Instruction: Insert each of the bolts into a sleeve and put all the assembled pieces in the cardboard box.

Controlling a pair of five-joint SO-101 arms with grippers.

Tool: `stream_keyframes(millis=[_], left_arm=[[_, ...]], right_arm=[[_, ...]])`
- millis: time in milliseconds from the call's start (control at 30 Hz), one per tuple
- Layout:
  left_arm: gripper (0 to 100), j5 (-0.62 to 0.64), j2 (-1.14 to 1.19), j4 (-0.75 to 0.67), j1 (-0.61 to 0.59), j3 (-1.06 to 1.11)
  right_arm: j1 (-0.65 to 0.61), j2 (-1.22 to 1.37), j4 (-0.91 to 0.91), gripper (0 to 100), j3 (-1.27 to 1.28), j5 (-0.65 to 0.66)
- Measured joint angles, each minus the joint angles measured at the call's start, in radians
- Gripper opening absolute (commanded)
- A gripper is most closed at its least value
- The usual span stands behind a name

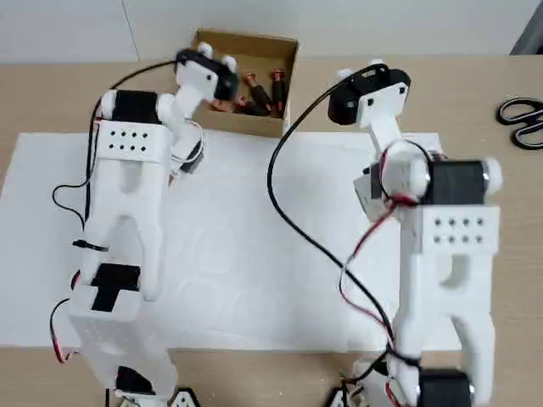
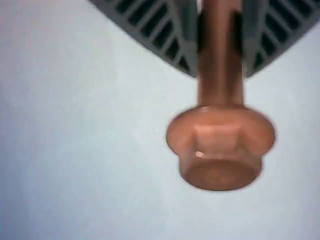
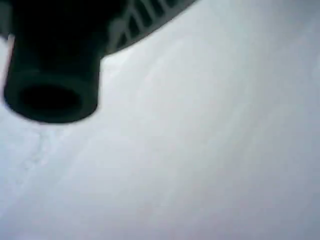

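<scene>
Two arms were over the white mat point(image 1: 254, 254). Near ten o'clock, the left gripper point(image 2: 220, 47) was clamped on a copper bolt point(image 2: 220, 145), its shank pinched and its flanged hex head hanging free. Near two o'clock, the right gripper point(image 3: 60, 35) was grasping a black sleeve point(image 3: 50, 95), open bore showing. Several assembled pieces point(image 1: 259, 91) lay in the cardboard box point(image 1: 246, 40) at twelve. Scissors point(image 1: 522, 119) sat towards three.

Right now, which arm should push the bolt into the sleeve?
Probably left: the left gripper clamps the bolt by its shaft, while the right gripper holds the sleeve, open end showing.
</scene>
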Motion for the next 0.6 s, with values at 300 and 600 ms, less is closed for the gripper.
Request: stream_keyframes(millis=[300,600], left_arm=[[1,0.207,0.069,-0.083,0.012,0.098],[1,0.321,0.310,-0.190,0.014,0.098]], right_arm=[[0.000,-0.092,0.000,0.5,0.084,0.000],[-0.041,-0.095,0.000,0.4,0.135,-0.003]])
